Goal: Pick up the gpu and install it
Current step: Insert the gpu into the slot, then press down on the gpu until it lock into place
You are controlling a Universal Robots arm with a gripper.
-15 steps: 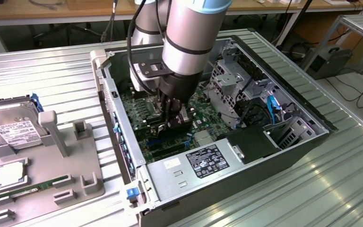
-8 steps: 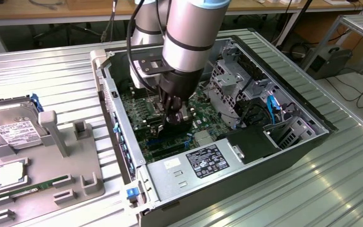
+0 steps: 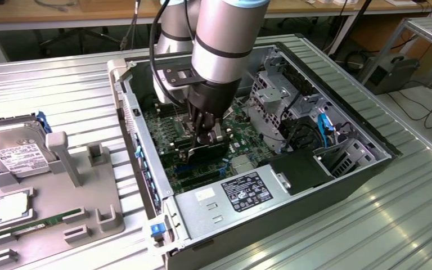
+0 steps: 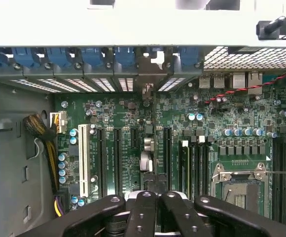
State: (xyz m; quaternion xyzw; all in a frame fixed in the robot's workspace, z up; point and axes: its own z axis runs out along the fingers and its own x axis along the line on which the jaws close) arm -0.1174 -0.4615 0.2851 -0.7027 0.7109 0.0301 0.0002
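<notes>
With my end effector [image 3: 203, 136] closed and empty above the gpu [image 3: 205, 151] deep inside the open computer case [image 3: 351, 169], pickup is done; the card stands on edge over the motherboard [image 4: 182, 118] slots, and I judge seating unfinished.

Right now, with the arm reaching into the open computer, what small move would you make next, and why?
Probably a gentle, straight press down. The gripper is shut and empty above the gpu, which stands on edge over the motherboard, in line with the long slots. I cannot tell whether it is fully seated, so I would press slowly.
</notes>
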